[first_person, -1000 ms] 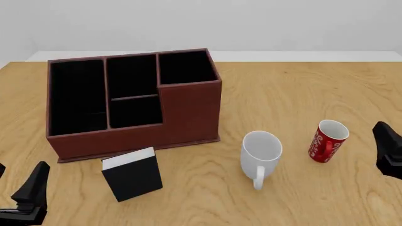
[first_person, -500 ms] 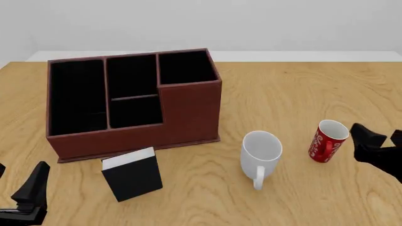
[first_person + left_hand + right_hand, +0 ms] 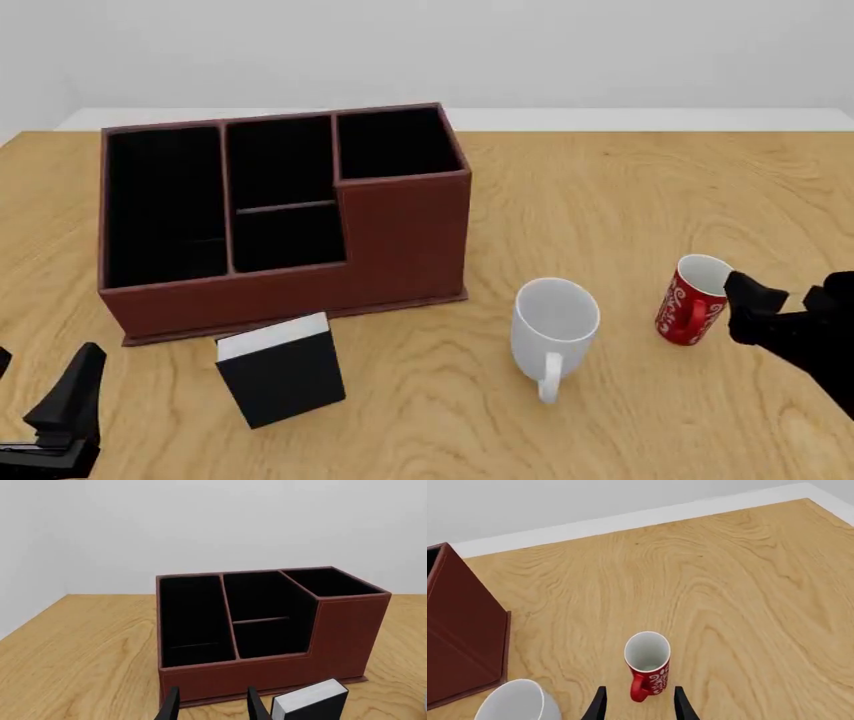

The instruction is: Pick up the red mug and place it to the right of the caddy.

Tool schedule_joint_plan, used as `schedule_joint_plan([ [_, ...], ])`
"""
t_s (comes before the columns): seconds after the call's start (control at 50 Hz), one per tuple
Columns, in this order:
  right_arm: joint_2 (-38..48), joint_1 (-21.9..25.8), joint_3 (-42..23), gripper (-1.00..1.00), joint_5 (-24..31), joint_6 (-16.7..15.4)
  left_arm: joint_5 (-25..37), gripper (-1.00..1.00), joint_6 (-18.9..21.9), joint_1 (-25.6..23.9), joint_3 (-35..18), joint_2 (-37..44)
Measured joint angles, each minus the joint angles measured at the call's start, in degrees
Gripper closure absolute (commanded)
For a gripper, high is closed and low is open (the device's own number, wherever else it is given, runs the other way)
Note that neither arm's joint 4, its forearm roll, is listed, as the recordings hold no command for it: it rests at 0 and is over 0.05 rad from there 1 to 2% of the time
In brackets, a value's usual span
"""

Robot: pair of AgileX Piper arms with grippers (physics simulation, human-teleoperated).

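Standing upright on the wooden table [image 3: 601,180], the red mug [image 3: 697,300] sits near the right side of the front view, well to the right of the caddy [image 3: 283,215], with the larger white mug [image 3: 554,325] between them and a little nearer the camera. The right gripper [image 3: 781,300] is just beside the red mug on its right, its dark fingers spread apart and empty; in the right wrist view the red mug [image 3: 648,666] stands just ahead of the fingertips [image 3: 599,702], roughly centred on the gap between them, handle toward the camera, not yet enclosed. The white mug [image 3: 517,705] and a corner of the caddy [image 3: 460,630] show at that view's edge. A small black box with a white top [image 3: 280,370] stands just in front of the caddy. The left gripper [image 3: 60,405] hangs low at the near left, parted with nothing held, facing the caddy [image 3: 267,630] and the box [image 3: 310,702].
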Motion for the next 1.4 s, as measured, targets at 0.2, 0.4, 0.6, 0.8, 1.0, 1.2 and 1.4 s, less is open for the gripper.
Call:
schedule_joint_plan([
  [0.2, 4.2, 0.2, 1.3, -1.00, -4.2, -0.2, 0.0, -1.00, 0.0, 0.0, 0.0, 0.0],
  [0.4, 7.3, 0.3, 2.4, -1.00, -7.6, -0.1, 0.0, -1.00, 0.0, 0.0, 0.0, 0.0],
  [0.6, 10.8, 0.2, 3.0, -1.00, -11.0, -0.1, 0.0, -1.00, 0.0, 0.0, 0.0, 0.0],
  [0.8, 14.1, 0.2, 2.9, -1.00, -13.8, -0.3, 0.0, -1.00, 0.0, 0.0, 0.0, 0.0],
  [1.0, 18.0, 0.4, 2.7, -1.00, -16.7, -0.2, 0.0, -1.00, 0.0, 0.0, 0.0, 0.0],
  [1.2, 21.3, 0.6, 2.5, -1.00, -19.2, -0.1, 0.0, -1.00, 0.0, 0.0, 0.0, 0.0],
  [1.4, 23.8, 0.9, 2.1, -1.00, -20.7, -0.1, 0.0, -1.00, 0.0, 0.0, 0.0, 0.0],
])
